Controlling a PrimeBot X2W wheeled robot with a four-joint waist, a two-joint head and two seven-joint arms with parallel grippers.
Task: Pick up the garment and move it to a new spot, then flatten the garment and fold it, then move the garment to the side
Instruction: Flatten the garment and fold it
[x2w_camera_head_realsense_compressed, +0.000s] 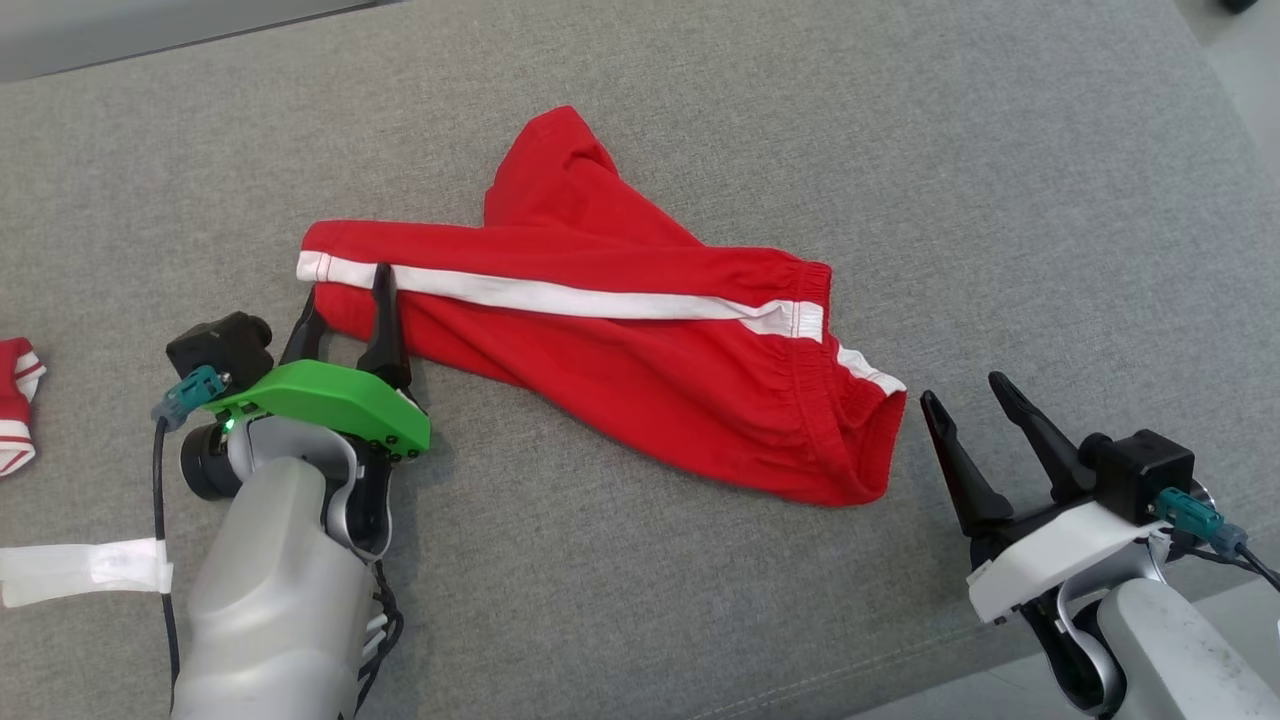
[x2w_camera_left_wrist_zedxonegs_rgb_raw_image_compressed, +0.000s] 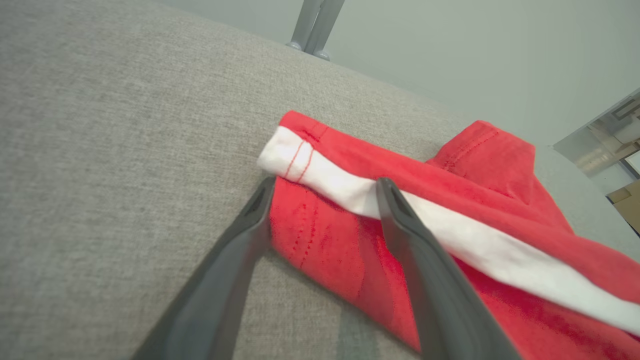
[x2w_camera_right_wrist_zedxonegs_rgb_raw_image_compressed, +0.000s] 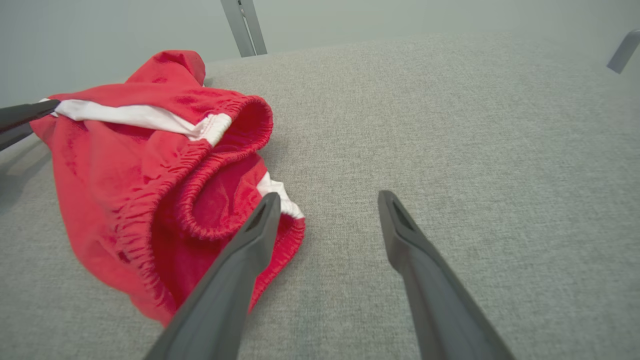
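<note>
Readying the flattening pull, I judge: left claw (x2w_camera_head_realsense_compressed: 346, 282) wide open astride the garment (x2w_camera_head_realsense_compressed: 620, 350) hem (x2w_camera_left_wrist_zedxonegs_rgb_raw_image_compressed: 290, 155), right claw (x2w_camera_head_realsense_compressed: 962, 390) open beside its waistband (x2w_camera_right_wrist_zedxonegs_rgb_raw_image_compressed: 145, 210), both empty; next I close both.

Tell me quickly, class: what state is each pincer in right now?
Left pincer: open, over the hem of the shorts, gripping nothing.
Right pincer: open, beside the shorts, holding nothing.

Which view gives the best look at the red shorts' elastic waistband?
The right wrist view: the waistband lies close up, gathered elastic and open mouth plain. The head view shows it from above as a puckered edge at the shorts' right end. The left wrist view looks at the leg hem instead.
</note>
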